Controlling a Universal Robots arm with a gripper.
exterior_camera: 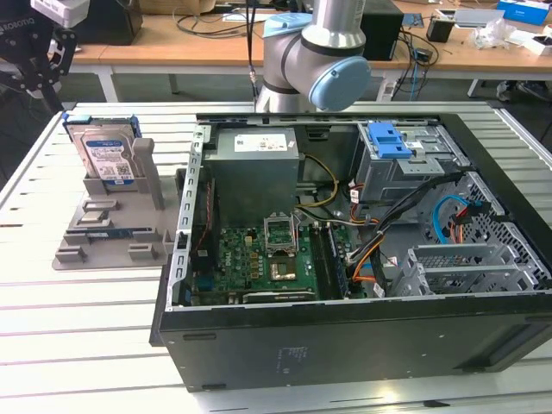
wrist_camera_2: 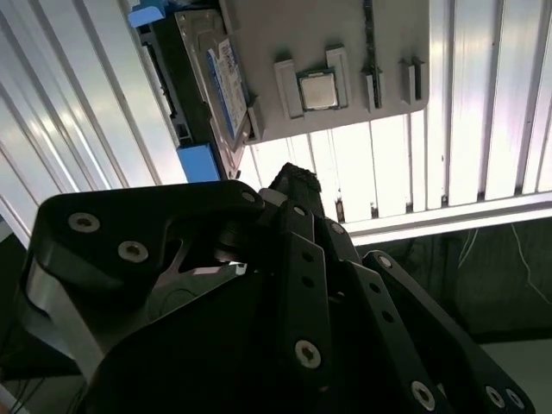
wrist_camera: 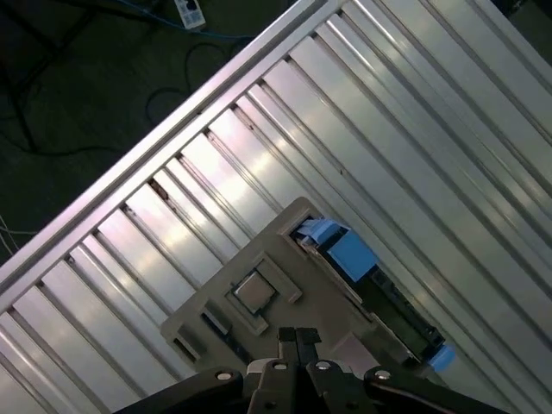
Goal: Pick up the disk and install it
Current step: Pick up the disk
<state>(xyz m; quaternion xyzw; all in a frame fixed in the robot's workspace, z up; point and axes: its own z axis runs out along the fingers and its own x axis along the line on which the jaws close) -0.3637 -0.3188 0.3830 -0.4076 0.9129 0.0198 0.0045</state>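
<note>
The disk (exterior_camera: 105,153) stands on edge in a grey holder (exterior_camera: 112,228) on the slatted table, at the exterior view's left; its white-and-blue label faces forward and blue rails frame it. My black gripper (exterior_camera: 52,76) hangs above and behind the disk, apart from it. In the second wrist view the disk (wrist_camera_2: 217,79) shows edge-on beyond the gripper (wrist_camera_2: 293,179), one blue rail (wrist_camera_2: 198,162) nearest. In the first wrist view the gripper (wrist_camera: 297,335) is shut with nothing in it, over the holder (wrist_camera: 259,259) and blue rail (wrist_camera: 349,253).
An open computer case (exterior_camera: 362,345) lies at the exterior view's middle and right, with a grey drive bay (exterior_camera: 414,168) topped by a blue latch (exterior_camera: 388,138). A processor chip (wrist_camera_2: 317,90) sits in the holder. Behind the table stand desks with cables.
</note>
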